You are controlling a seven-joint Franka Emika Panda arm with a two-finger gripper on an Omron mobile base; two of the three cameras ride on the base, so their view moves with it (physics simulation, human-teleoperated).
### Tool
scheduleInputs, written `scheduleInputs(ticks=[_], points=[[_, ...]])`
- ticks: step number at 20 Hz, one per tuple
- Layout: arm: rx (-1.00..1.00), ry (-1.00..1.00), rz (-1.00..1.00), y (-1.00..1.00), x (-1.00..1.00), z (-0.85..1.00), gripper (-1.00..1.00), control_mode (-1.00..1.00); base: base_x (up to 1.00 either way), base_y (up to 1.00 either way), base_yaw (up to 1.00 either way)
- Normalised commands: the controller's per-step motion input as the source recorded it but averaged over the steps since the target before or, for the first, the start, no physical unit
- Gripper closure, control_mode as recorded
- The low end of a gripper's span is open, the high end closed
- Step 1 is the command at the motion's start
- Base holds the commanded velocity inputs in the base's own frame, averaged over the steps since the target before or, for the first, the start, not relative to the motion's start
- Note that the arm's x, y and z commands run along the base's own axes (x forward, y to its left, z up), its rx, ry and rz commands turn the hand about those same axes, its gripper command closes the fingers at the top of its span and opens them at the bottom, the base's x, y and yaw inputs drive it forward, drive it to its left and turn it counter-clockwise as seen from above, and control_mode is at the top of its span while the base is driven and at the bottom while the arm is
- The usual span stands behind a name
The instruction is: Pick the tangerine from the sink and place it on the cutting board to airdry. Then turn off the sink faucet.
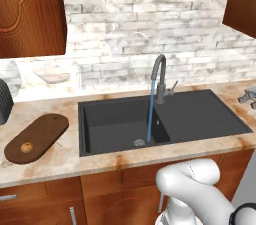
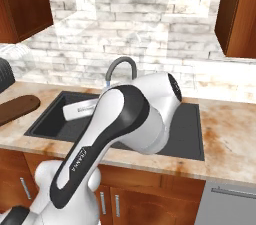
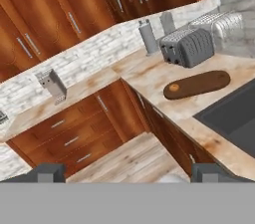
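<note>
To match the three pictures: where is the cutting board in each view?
Left base view: cutting board lower left on the counter, left of the sink.
Right base view: cutting board at the left edge.
Hand view: cutting board right of centre.
Shared landmark: the sink.

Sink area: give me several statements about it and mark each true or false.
1. The tangerine lies on the cutting board. True.
2. The sink faucet is off. False: a blue stream runs from it into the sink.
3. The gripper holds the tangerine. False: its jaws stand open and empty, away from the board.
4. The cutting board lies on the counter beside the sink. True.
5. The tangerine sits by the drain. False: it is on the board.
</note>
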Motion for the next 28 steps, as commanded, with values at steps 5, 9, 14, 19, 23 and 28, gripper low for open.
scheduleInputs(ticks=[5, 9, 14, 19, 23, 28], points=[[0.04, -0.03, -0.08, -0.09, 0.37, -0.14, -1.0, -1.0, 0.0, 0.0, 0.0], [0.04, -0.03, -0.1, -0.02, 0.5, -0.12, -1.0, -1.0, 0.0, 0.0, 0.0], [0.04, -0.07, -0.12, -0.1, 0.35, -0.15, -1.0, -1.0, 0.0, 0.0, 0.0], [0.07, -0.07, 0.0, -0.19, 0.15, -0.27, -1.0, -1.0, 0.0, 0.0, 0.0], [0.03, -0.09, 0.04, -0.18, 0.27, -0.32, -1.0, -1.0, 0.0, 0.0, 0.0], [0.0, -0.16, 0.14, -0.24, 0.22, -0.31, -1.0, -1.0, 0.0, 0.0, 0.0]])
